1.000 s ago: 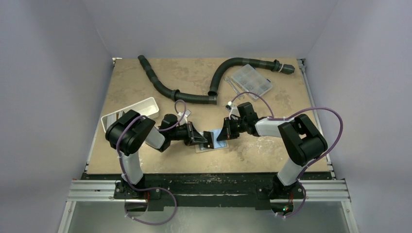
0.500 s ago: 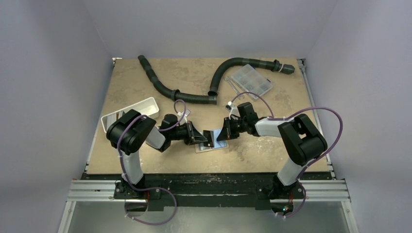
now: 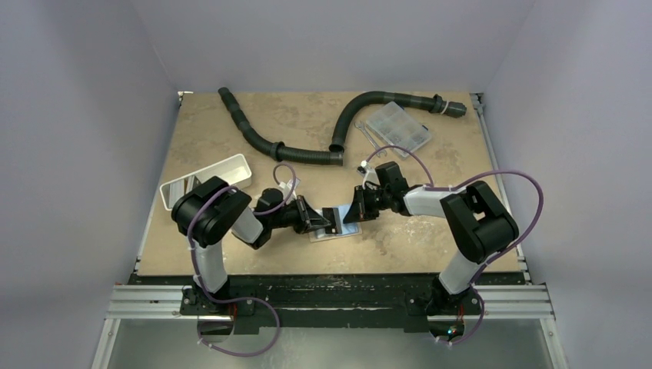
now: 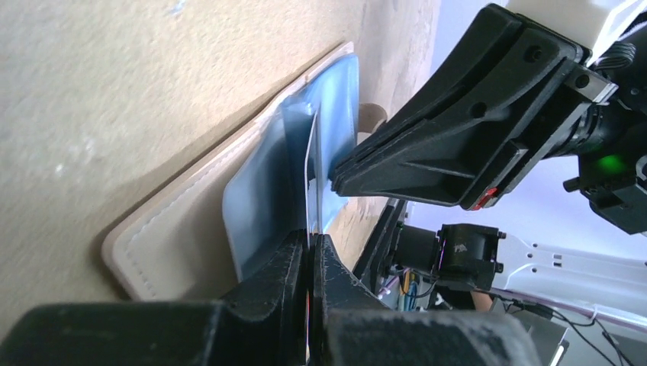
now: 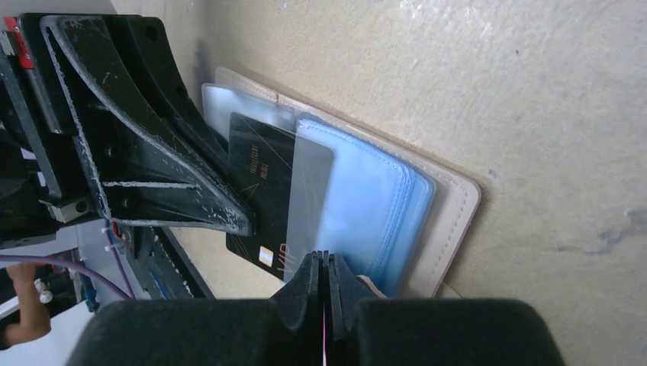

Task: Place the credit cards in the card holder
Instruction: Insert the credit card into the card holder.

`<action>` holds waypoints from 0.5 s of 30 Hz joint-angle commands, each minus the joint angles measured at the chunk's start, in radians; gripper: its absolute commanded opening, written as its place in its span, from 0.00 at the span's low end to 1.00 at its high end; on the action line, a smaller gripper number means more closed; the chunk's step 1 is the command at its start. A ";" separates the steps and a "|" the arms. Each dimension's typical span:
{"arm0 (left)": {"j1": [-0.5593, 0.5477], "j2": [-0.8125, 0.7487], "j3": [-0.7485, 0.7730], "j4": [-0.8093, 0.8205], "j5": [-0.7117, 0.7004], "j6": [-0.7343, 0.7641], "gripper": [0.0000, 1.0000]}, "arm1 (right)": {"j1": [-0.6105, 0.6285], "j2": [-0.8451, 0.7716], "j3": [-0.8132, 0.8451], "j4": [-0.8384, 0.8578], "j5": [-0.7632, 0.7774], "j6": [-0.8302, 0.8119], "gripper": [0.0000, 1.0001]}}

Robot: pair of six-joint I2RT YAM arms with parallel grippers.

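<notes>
Our left hand (image 4: 309, 250) pinches the dark credit card (image 5: 255, 179) edge-on. Our right hand (image 5: 322, 263), closed tight, nips a clear sleeve (image 5: 309, 191) of the card holder (image 5: 452, 206).

left arm (image 3: 211, 214): elbow has dropped and swung in toward the near edge | wrist: slid nearer too, so the forearm now runs flatter out to the fingers (image 4: 278, 278) pinching the card (image 5: 259, 183) at the holder (image 5: 450, 206) | tray (image 3: 231, 165): more of it shows behind that elbow
</notes>
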 commanded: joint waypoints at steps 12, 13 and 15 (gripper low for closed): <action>-0.051 0.002 -0.030 0.093 -0.118 -0.017 0.00 | 0.002 -0.130 0.047 -0.247 0.236 -0.072 0.31; -0.052 0.001 -0.028 0.094 -0.118 -0.017 0.00 | 0.001 -0.130 0.049 -0.251 0.247 -0.075 0.31; -0.052 0.007 -0.022 0.096 -0.120 -0.016 0.00 | 0.001 -0.129 0.051 -0.248 0.259 -0.079 0.31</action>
